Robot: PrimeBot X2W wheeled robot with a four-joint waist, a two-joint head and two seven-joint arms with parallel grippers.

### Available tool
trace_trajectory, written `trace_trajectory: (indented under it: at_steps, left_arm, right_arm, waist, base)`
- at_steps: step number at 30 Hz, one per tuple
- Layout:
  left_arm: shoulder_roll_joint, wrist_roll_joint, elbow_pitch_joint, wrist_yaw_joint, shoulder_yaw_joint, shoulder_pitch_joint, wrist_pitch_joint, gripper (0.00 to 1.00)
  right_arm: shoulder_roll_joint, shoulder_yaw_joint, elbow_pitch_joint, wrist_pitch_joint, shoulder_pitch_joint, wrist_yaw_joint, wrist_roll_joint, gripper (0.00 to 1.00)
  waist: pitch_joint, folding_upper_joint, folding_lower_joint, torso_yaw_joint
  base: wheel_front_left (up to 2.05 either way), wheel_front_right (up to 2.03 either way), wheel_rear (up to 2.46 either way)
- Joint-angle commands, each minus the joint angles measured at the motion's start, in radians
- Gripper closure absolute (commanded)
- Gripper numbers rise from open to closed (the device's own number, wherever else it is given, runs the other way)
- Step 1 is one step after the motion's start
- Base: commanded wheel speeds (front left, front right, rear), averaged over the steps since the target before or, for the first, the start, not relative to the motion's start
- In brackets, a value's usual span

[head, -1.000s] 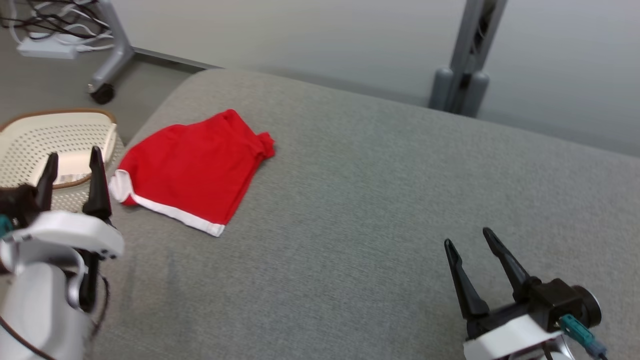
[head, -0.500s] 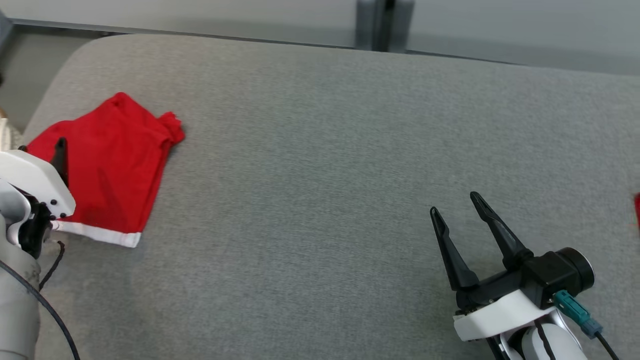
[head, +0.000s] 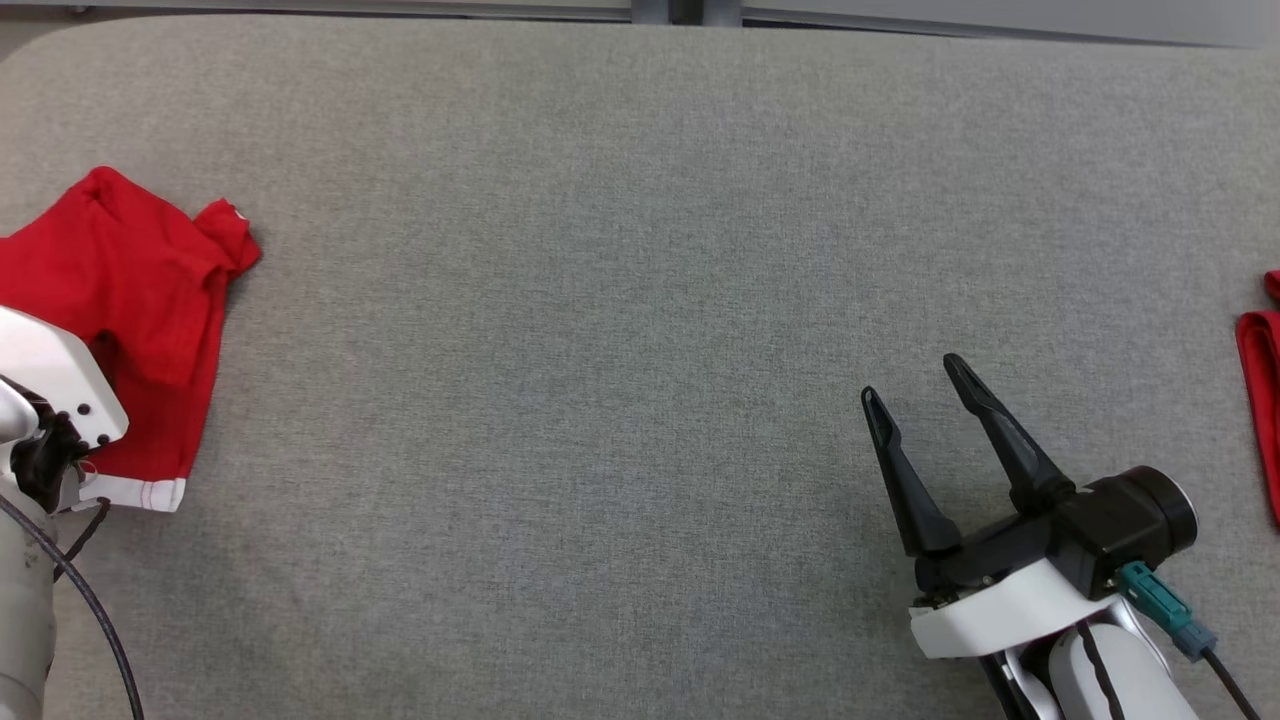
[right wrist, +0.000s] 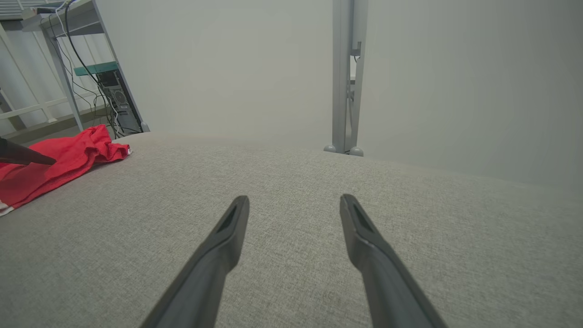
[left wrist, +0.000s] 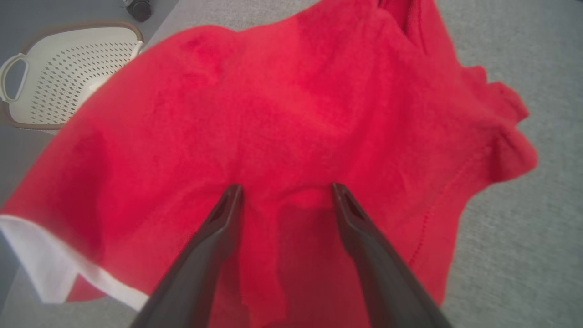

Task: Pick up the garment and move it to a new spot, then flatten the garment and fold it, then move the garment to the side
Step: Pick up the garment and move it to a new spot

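left pincer open, nothing gripped yet

head view: red cloth garment with a white hem band lies at the far left of the grey fabric cushion; right pincer hangs open, well apart. left wrist view: my tips touch rumpled cloth, a ridge bunched between them. right wrist view: garment off to the left. i judge pickup, flattening, folding all remain.
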State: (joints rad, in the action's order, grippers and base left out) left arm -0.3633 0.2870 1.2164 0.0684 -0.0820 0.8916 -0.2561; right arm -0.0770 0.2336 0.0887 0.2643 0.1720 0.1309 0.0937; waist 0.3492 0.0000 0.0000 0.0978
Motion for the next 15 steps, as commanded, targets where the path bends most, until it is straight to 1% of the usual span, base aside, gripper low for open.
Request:
trace_trajectory:
  at_steps: [1,5,8,9,10,11,15]
  left_arm:
    - [0.000,0.005,0.008,-0.006,-0.002,0.013,-0.003,0.00]
    - [-0.001,-0.004,0.030,-0.019,0.013,0.023,-0.019,0.00]
    - [0.010,0.003,0.052,-0.036,0.017,0.023,-0.058,0.00]
    - [0.012,0.005,0.054,-0.037,0.017,0.025,-0.061,0.19]
    - [0.013,0.009,0.055,-0.041,0.016,0.025,-0.061,0.89]
    - [0.013,0.011,0.056,-0.042,0.016,0.027,-0.057,1.00]
    - [0.014,0.022,0.059,-0.042,0.013,0.025,-0.031,1.00]
  right_arm:
    - [-0.009,-0.002,0.001,0.001,0.012,0.000,-0.010,0.00]
    - [-0.014,-0.006,0.004,0.001,0.029,0.000,-0.008,0.00]
    - [-0.015,-0.011,0.003,0.001,0.036,-0.001,-0.009,0.00]
    - [-0.015,-0.012,0.003,0.001,0.037,-0.001,-0.010,0.00]
    - [-0.015,-0.013,0.004,0.001,0.037,0.000,-0.011,0.00]
    - [-0.014,-0.013,0.005,0.001,0.037,0.000,-0.012,0.00]
    - [-0.010,-0.014,0.012,0.001,0.036,0.000,-0.012,0.00]
  waist:
    - [0.012,0.0000,0.0000,-0.008]
    - [0.028,0.0000,0.0000,-0.014]
    - [0.037,0.0000,0.0000,-0.015]
    - [0.039,0.0000,0.0000,-0.015]
    - [0.040,0.0000,0.0000,-0.015]
    - [0.040,0.0000,0.0000,-0.015]
    - [0.031,0.0000,0.0000,-0.012]
  base:
    - [0.00,0.00,0.00]
    - [0.00,0.00,0.00]
    - [0.00,0.00,0.00]
    - [0.00,0.00,0.00]
    - [0.00,0.00,0.00]
    - [0.00,0.00,0.00]
    - [0.00,0.00,0.00]
